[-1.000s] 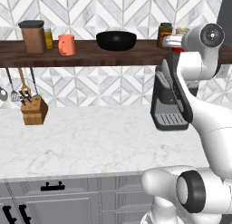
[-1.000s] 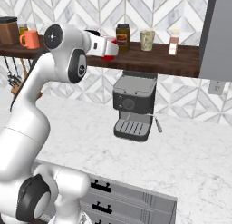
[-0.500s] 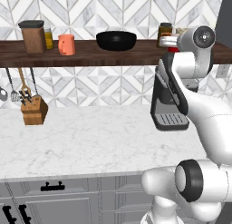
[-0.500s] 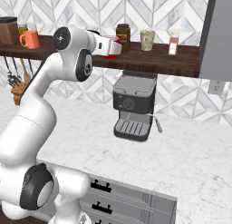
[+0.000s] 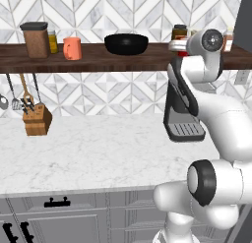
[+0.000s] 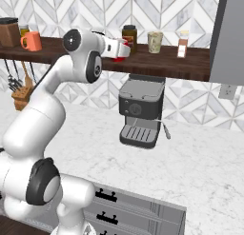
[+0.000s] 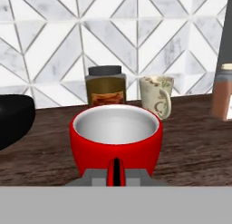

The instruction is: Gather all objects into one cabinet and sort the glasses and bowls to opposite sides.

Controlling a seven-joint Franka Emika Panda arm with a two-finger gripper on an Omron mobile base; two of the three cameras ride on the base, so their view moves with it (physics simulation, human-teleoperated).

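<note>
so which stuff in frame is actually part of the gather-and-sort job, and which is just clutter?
Job:
- salmon-orange cup, on the wooden shelf
- black bowl, same shelf
- red cup, right at the fingers
- grey cabinet, right end of the shelf

Just lying about:
- espresso machine
- knife block
- hanging utensils
- countertop

Dark wooden shelf [image 5: 98, 57], as I see it.
On it: brown canister [image 5: 36, 39], orange cup [image 5: 72, 48], black bowl [image 5: 126, 44], jar [image 6: 129, 35], patterned mug [image 6: 155, 42].
</note>
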